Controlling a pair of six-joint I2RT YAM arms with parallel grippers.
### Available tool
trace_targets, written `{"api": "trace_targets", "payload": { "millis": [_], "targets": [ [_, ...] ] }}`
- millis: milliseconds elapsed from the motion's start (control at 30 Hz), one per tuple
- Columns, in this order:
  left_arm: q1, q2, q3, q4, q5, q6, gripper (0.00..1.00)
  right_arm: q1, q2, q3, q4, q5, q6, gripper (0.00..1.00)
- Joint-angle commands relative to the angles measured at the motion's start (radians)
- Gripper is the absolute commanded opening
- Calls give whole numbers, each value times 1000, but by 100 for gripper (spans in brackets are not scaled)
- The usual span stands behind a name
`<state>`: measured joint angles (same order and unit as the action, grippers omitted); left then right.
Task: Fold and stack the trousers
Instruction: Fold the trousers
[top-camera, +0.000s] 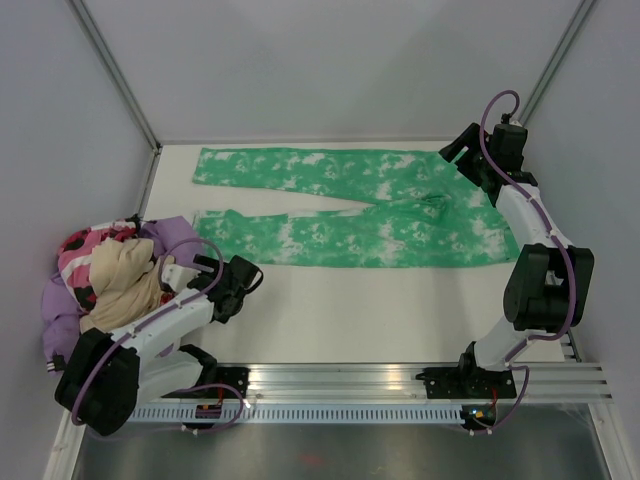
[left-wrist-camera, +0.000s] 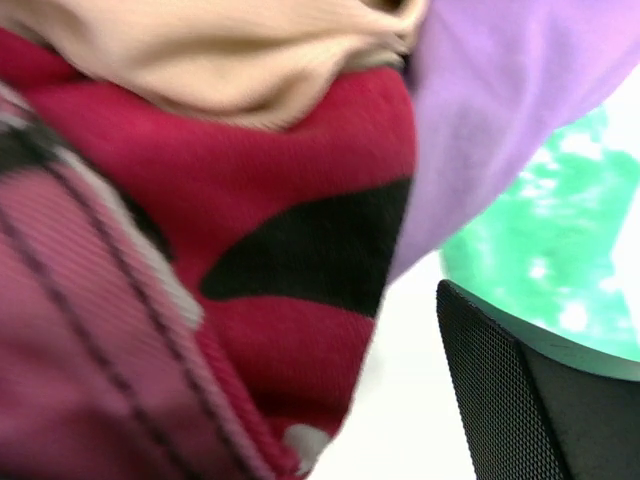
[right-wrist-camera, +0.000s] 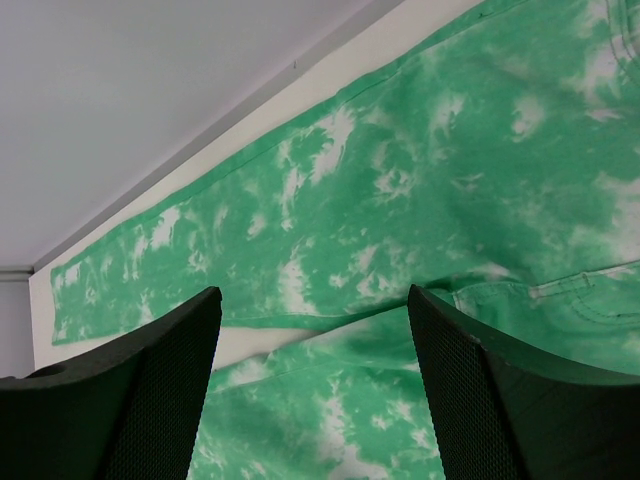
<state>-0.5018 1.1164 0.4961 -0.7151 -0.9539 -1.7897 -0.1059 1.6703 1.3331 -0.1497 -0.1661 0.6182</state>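
As they lie flat, the mottled trousers (top-camera: 340, 235) form a narrow V.

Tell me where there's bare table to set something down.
The widest bare patch is the table between the trousers and the rail. A thin wedge lies between the legs at left. Crowded: the near-left corner, with the clothes pile and left gripper.

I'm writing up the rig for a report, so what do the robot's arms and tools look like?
The left arm and right arm match: white links, black joints, a purple cable looped along each. The right tool has two black fingers with fine mesh texture; the left tool shows the same.
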Motion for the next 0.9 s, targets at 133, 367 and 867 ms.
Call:
{"api": "trace_targets", "payload": {
  "millis": [133,367,867],
  "targets": [
    [9,-26,-12,428,-156,234,89,0,-18,20,10,-32,14,81],
    [110,14,53,407,-165,246,24,-2,-29,11,12,-36,18,81],
    [267,-34,534,-479,-137,-67,2,0,-52,-32,-8,-30,12,81]
  ]
}}
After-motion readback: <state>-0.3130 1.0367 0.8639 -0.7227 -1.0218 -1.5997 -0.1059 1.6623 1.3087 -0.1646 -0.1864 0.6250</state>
